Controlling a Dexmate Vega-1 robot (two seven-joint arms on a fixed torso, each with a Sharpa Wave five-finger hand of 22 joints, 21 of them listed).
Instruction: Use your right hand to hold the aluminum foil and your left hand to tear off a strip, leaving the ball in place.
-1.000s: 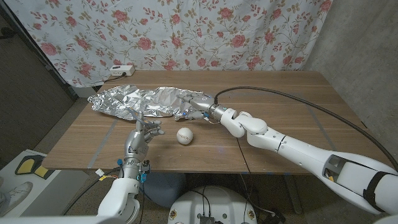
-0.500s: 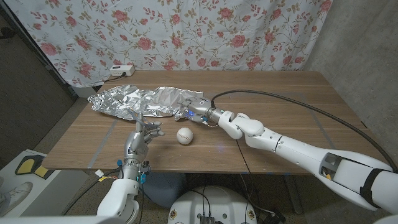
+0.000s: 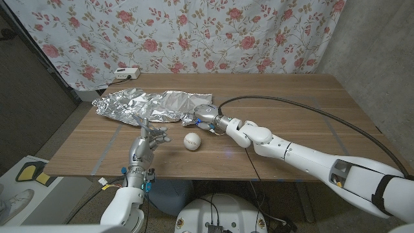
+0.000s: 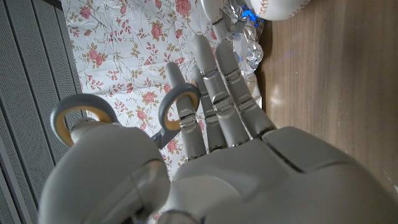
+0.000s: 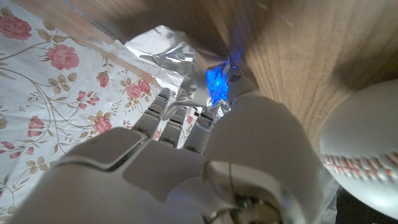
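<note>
Head view: the aluminum foil [image 3: 152,105] lies crumpled at the upper left of centre on the bench [image 3: 291,116]; the ball [image 3: 191,140] sits just below its right end. The right hand [image 3: 206,116] rests on that end — whether its fingers clench the sheet cannot be told. The left hand [image 3: 146,140], lower left, holds a pair of scissors, fingers apart. Step in hand, as judged: securing the foil. Next — the left hand must reach the sheet's edge, clear of the ball.
</note>
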